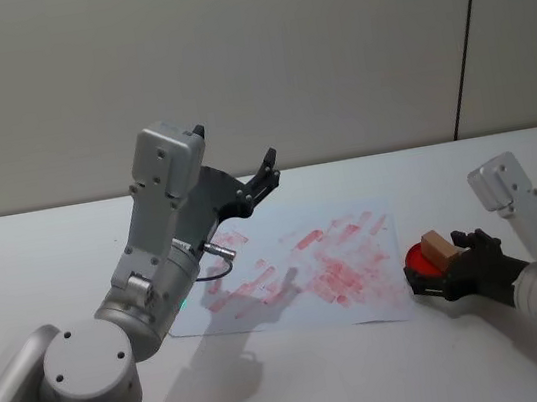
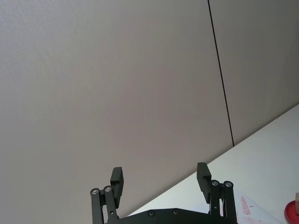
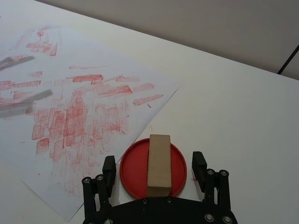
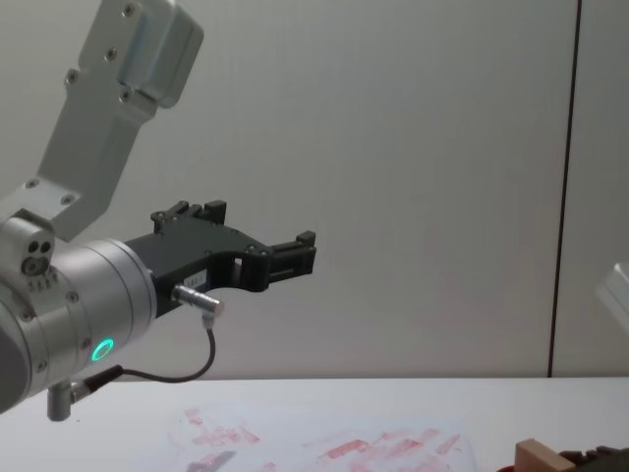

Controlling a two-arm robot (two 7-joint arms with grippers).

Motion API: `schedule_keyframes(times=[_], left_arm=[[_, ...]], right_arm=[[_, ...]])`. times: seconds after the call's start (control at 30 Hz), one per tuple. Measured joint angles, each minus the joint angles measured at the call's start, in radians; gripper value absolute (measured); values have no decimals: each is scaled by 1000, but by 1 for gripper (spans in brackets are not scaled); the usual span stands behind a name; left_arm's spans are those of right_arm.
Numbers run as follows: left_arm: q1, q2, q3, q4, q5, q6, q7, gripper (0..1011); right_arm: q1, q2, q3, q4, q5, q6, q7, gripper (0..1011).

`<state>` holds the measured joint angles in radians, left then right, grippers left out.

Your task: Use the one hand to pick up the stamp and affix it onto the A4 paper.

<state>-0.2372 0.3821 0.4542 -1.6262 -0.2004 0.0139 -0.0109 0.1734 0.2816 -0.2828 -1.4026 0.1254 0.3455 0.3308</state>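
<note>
Here, the small rectangular block of light tan wood, the stamp (image 3: 159,164), lies flat on a round red ink pad (image 3: 133,168). The pad sits on the white tabletop (image 3: 233,93) just off the right-hand corner of the A4 paper (image 3: 84,107), a white sheet crowded with red and pinkish rectangular prints and smudges.

- Stamp's underside is pressed to the pad, so its face is hidden.
- Right gripper (image 3: 154,161): low over the pad, jaws spread, one black finger on each side of the stamp with a clear gap to the wood. It grips nothing. Cannot tell whether the fingers touch the pad's rim.
- Head view: same layout, stamp (image 1: 438,246) on the pad (image 1: 419,257) at the paper's (image 1: 309,266) right edge. The paper's far left part is covered by the left arm.
- Chest view: only the top of the stamp (image 4: 539,457) and a strip of paper (image 4: 324,442) clear the bottom edge.
- Left gripper (image 1: 234,145): raised well above the table, jaws wide apart and empty, pointing towards the grey wall. One finger is partly hidden behind its wrist housing.
- Right wrist view cuts off the paper's far side.
</note>
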Motion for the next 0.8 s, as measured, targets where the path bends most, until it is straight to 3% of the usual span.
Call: schedule_keyframes(times=[0.8], left_arm=[[0, 0, 0, 0, 0, 0, 0, 1001]], right_arm=[[5, -5, -3, 5, -3, -49, -11, 1001]])
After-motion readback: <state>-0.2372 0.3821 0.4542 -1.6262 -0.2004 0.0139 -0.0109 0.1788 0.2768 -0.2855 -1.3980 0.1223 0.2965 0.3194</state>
